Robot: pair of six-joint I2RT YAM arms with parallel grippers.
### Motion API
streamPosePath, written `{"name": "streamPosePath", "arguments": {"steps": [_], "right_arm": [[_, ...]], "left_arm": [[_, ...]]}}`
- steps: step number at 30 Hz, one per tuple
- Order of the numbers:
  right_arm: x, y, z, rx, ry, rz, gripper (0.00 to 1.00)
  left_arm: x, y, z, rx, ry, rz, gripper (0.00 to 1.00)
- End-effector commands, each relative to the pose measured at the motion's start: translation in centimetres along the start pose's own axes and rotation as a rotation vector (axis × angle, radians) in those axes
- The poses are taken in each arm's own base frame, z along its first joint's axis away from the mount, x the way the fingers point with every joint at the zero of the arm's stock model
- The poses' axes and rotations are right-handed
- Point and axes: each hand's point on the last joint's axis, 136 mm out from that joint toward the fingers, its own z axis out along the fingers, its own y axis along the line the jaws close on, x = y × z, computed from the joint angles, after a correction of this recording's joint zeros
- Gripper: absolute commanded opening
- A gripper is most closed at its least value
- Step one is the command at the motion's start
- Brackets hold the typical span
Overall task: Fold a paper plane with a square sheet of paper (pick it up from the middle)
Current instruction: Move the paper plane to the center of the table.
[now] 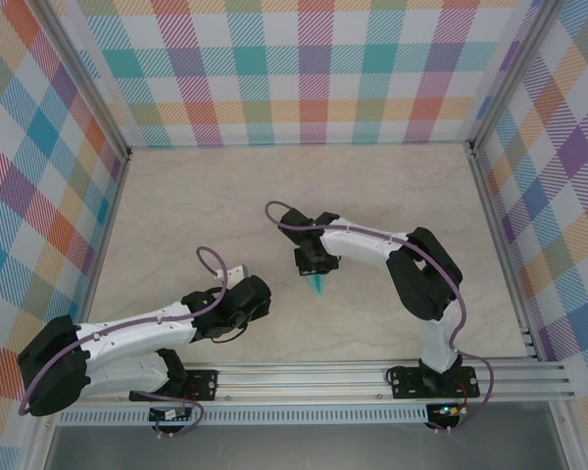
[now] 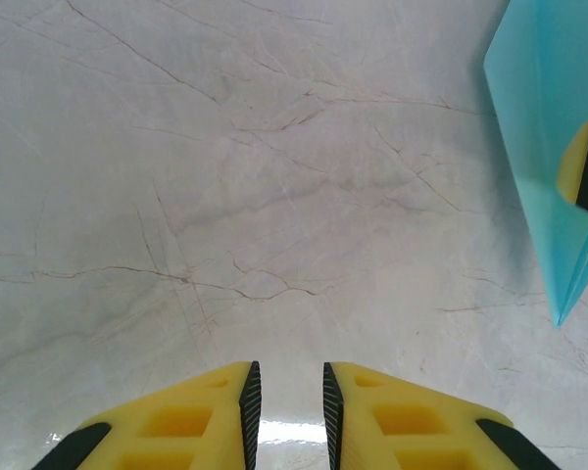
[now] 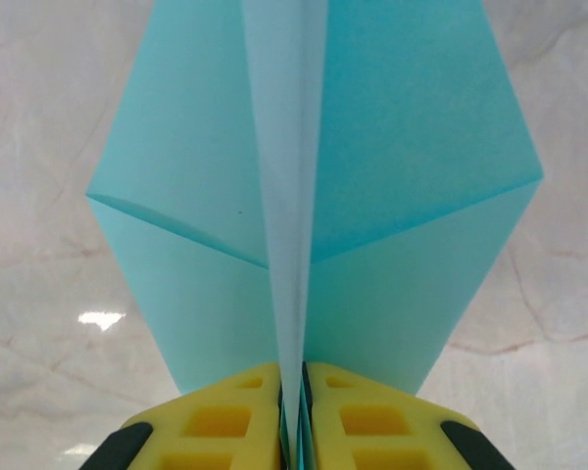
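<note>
The light-teal square sheet of paper stands folded into a pointed paper plane [image 3: 392, 157] with a centre crease and two wings spread to the sides. My right gripper [image 3: 294, 377] is shut on that centre crease from behind. From above, the plane [image 1: 317, 285] hangs below the right gripper [image 1: 314, 264], tip pointing toward the near edge, over the middle of the table. In the left wrist view the plane [image 2: 539, 127] shows at the far right, with a right fingertip [image 2: 580, 168] in front of it. My left gripper [image 2: 291, 377] is open a narrow gap, nothing between its fingers, low over the bare table.
The marble-patterned tabletop [image 1: 225, 196] is ringed by checked walls [image 1: 304, 69] on three sides. A metal rail [image 1: 323, 377] with both arm bases runs along the near edge. The left gripper [image 1: 258, 294] sits left of the plane, a short gap apart.
</note>
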Motion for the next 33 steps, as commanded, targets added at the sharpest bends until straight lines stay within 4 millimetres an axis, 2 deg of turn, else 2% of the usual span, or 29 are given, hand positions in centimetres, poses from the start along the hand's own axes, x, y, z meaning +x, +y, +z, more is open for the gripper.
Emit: {"name": "streamPosePath", "arguments": {"steps": [1, 13, 17, 20, 25, 33], "right_arm": [[0.3, -0.9, 1.3, 0.055, 0.05, 0.018, 0.13], [1.0, -0.6, 3.6, 0.046, 0.104, 0.059, 0.18], [1.0, -0.7, 3.5, 0.047, 0.103, 0.059, 0.18], [0.4, -0.7, 2.5, 0.044, 0.08, 0.058, 0.2], [-1.0, -0.3, -0.3, 0.004, 0.02, 0.04, 0.3], [-1.6, -0.8, -4.6, -0.05, -0.067, 0.031, 0.41]], "left_arm": [[-0.6, -0.5, -0.2, 0.001, -0.005, 0.01, 0.26], [-0.6, -0.5, -0.2, -0.007, -0.001, 0.022, 0.26], [-0.6, -0.4, -0.1, -0.01, 0.002, 0.022, 0.26], [-0.6, -0.5, -0.2, -0.009, 0.0, 0.023, 0.26], [-0.8, -0.6, -0.3, -0.01, -0.004, 0.029, 0.26], [-1.0, -0.8, -0.6, -0.016, -0.008, 0.038, 0.26]]}}
